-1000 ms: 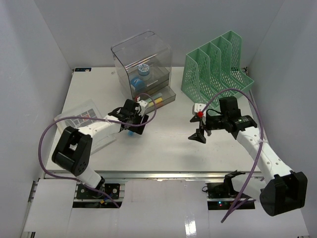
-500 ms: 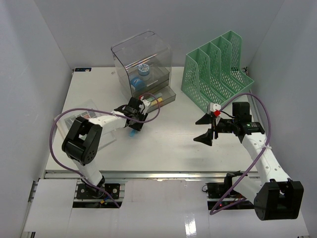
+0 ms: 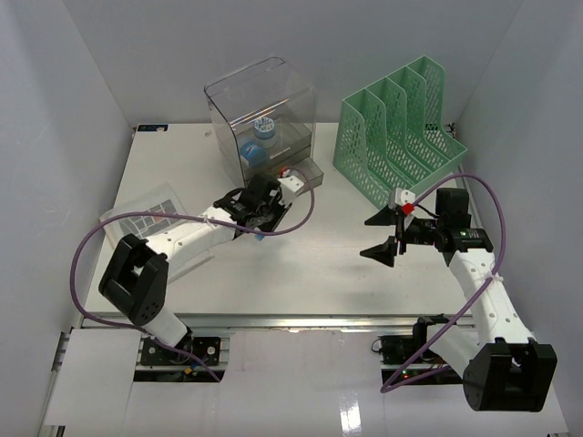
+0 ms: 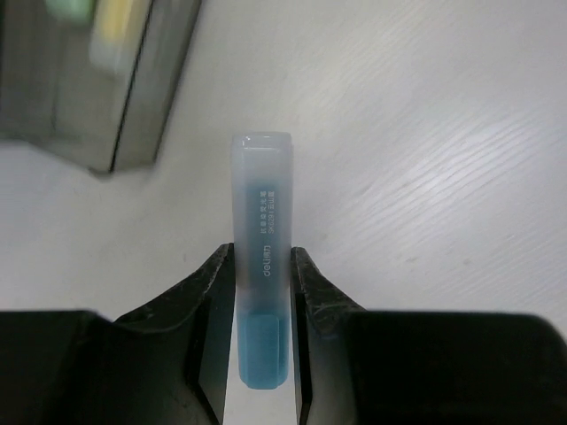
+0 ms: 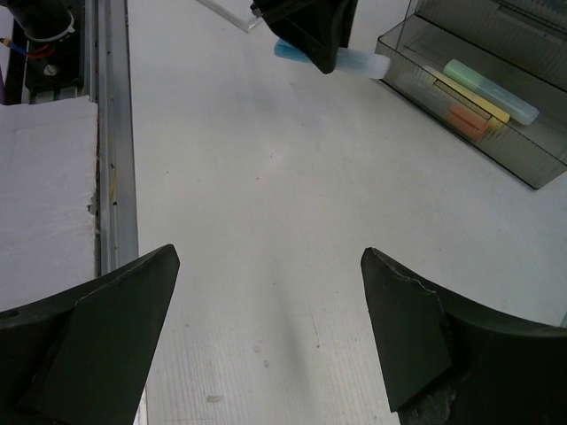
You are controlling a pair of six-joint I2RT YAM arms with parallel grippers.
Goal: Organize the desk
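The desk (image 3: pixel 310 273) is a wide white tabletop. My left gripper (image 3: pixel 259 217) is shut on a blue highlighter (image 4: pixel 261 204) with a frosted cap. The pen sticks forward out of the jaws well above the desk, near the front of the open drawer (image 3: pixel 305 175). In the right wrist view the same highlighter (image 5: pixel 359 62) shows under the left gripper (image 5: pixel 310 31). My right gripper (image 3: pixel 378 235) hangs open and holds nothing over the desk's right-middle (image 5: pixel 266 177).
A clear smoky drawer box (image 3: pixel 264 109) stands at the back, its open drawer (image 5: pixel 523 150) holding green, yellow and orange highlighters. A green mesh file rack (image 3: pixel 396 127) stands at the back right. A flat clear case (image 3: pixel 146 217) lies at the left. A metal rail (image 5: pixel 111 133) edges the front.
The left gripper has closed on the blue highlighter and carried it right, toward the open drawer. The right arm has drawn back to the right and stayed open.
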